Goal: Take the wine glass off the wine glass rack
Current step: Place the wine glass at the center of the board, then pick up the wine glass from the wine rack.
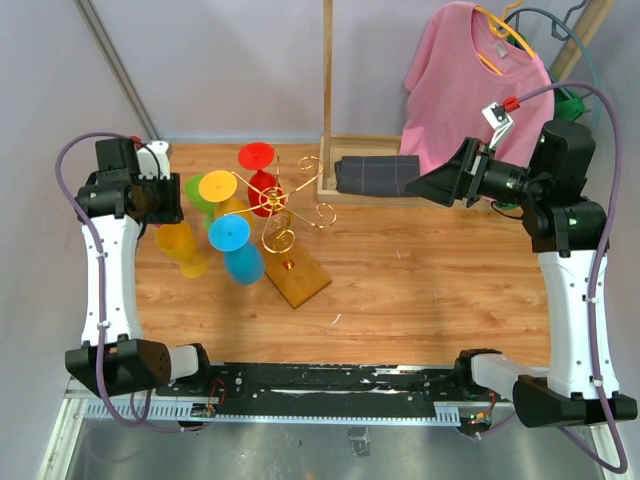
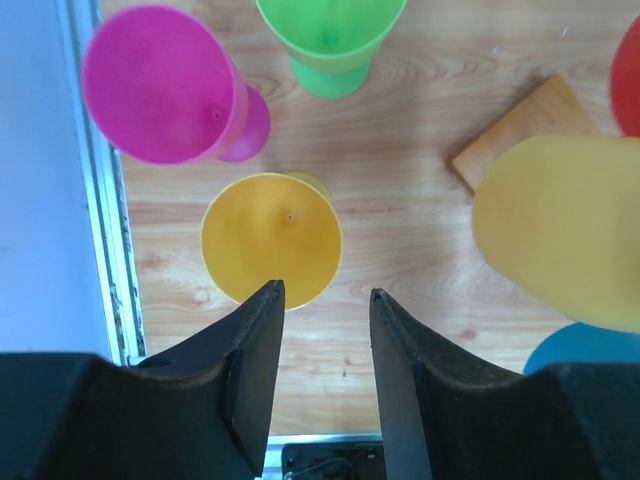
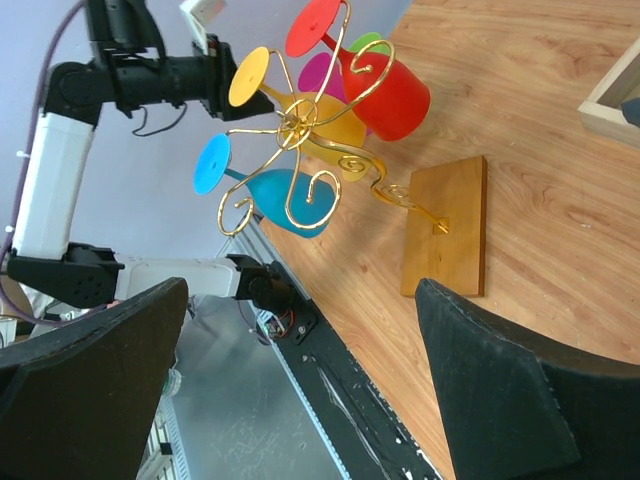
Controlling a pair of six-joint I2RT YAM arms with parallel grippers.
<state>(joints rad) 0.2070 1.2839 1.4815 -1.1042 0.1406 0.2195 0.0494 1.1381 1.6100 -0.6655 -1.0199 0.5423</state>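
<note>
The gold wire wine glass rack point(image 1: 285, 215) stands on its wooden base point(image 1: 298, 275) left of the table's middle. A red glass point(image 1: 262, 188), a yellow glass point(image 1: 217, 185) and a blue glass point(image 1: 238, 250) hang on its curled arms. They also show in the right wrist view: red point(image 3: 395, 95), yellow point(image 3: 248, 75), blue point(image 3: 285, 200). My left gripper point(image 1: 175, 200) is open and empty just left of the rack. Its fingertips point(image 2: 268, 300) are close to a yellow round face point(image 2: 270, 240). My right gripper point(image 1: 430, 185) is wide open and empty, far right of the rack.
Loose glasses crowd the left gripper: pink point(image 2: 160, 85), green point(image 2: 330, 40) and pale yellow point(image 2: 560, 230). A wooden frame with a dark folded cloth point(image 1: 375, 175) sits at the back. A pink shirt point(image 1: 480, 80) hangs at the back right. The purple wall is close behind the left arm.
</note>
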